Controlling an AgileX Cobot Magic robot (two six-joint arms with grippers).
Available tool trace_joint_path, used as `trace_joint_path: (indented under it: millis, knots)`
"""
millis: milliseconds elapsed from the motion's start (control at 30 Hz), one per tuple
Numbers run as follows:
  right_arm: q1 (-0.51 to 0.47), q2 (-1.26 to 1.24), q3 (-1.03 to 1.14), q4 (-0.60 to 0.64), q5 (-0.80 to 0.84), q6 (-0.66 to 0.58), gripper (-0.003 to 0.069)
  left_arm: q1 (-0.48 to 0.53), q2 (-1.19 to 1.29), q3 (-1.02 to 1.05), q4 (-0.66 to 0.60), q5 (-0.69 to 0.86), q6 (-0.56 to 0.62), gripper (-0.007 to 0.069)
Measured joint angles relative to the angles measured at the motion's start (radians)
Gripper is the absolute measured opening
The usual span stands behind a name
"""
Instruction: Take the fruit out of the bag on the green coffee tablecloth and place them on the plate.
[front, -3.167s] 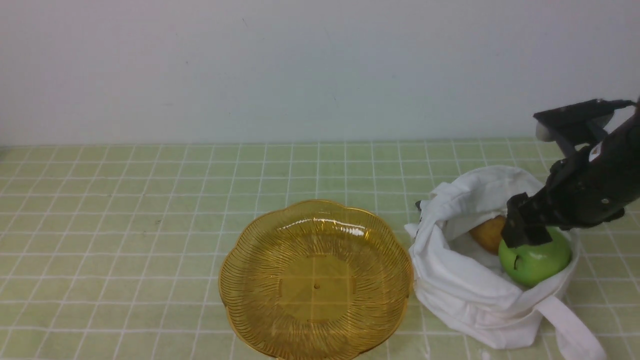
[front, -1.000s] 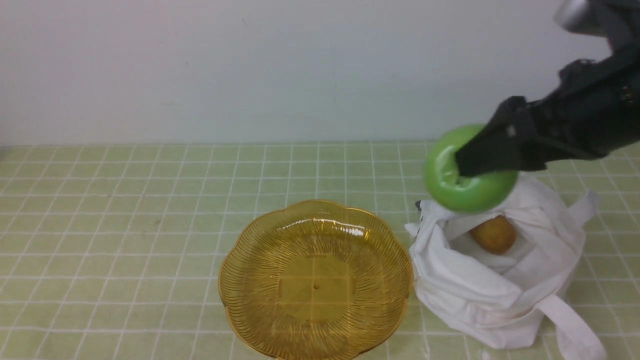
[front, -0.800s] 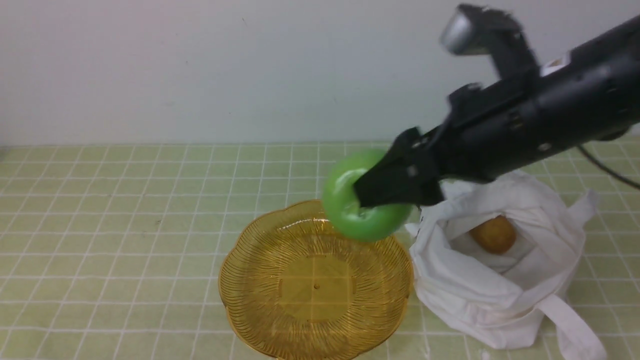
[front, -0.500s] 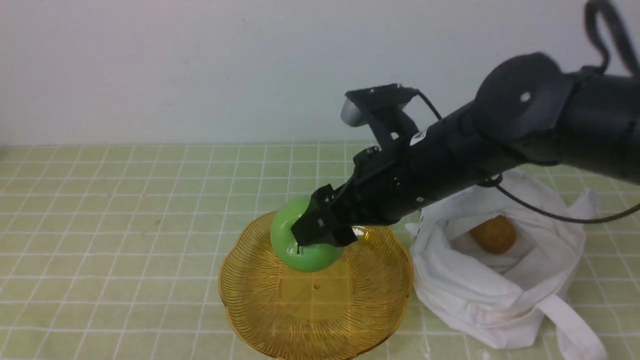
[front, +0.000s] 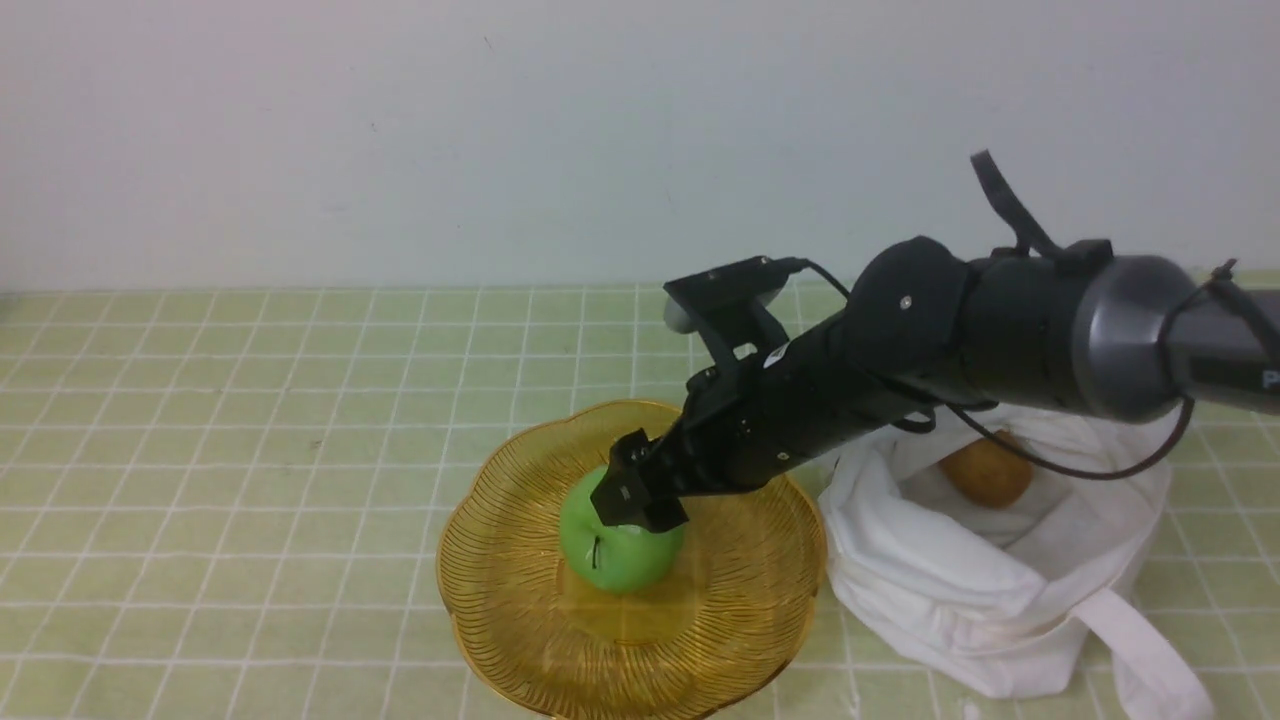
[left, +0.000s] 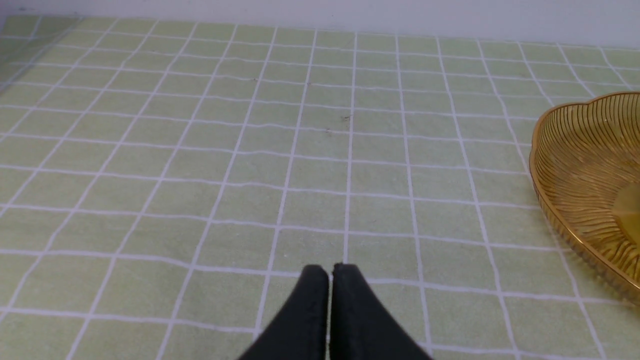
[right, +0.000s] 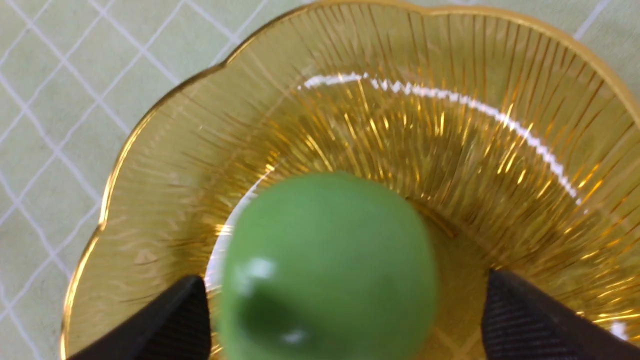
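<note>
The glossy green apple (front: 617, 562) sits in the middle of the amber scalloped plate (front: 497, 612). My right gripper (front: 640, 505) is over it, open: in the right wrist view the apple (right: 325, 265) lies between the spread fingers (right: 510, 310), with a gap on one side, on the plate (right: 450, 100). The brownish-yellow oval fruit (front: 986, 470) lies inside the white cloth bag (front: 940, 590), right of the plate on the green checked tablecloth (front: 250, 400). My left gripper (left: 330, 269) is shut and empty, low over bare cloth; the plate's rim (left: 575, 150) is beside it.
The bag's strap handle (front: 1150, 660) trails toward the front right corner. My right arm (front: 1000, 320) stretches across the bag's far side. A pale wall (front: 400, 140) closes the back of the table.
My right gripper lifted the apple out of the bag, carried it left and down onto the plate, and has opened around it. The brownish fruit stayed in the bag.
</note>
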Motion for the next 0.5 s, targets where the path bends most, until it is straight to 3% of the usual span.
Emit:
trace_joint_path:
  millis: [267, 433, 500]
  knots:
    - [-0.002, -0.02, 0.0, -0.02, 0.045, -0.032, 0.0683, 0.0, 0.0, 0.0, 0.0, 0.0, 0.0, -0.0008]
    - [-0.042, -0.132, -0.026, -0.044, 0.196, -0.021, 0.0573, 0.0, 0.0, 0.0, 0.0, 0.0, 0.0, -0.0008]
    - [-0.074, -0.2, -0.067, -0.078, 0.297, 0.035, 0.0487, 0.0, 0.0, 0.0, 0.0, 0.0, 0.0, -0.0008]
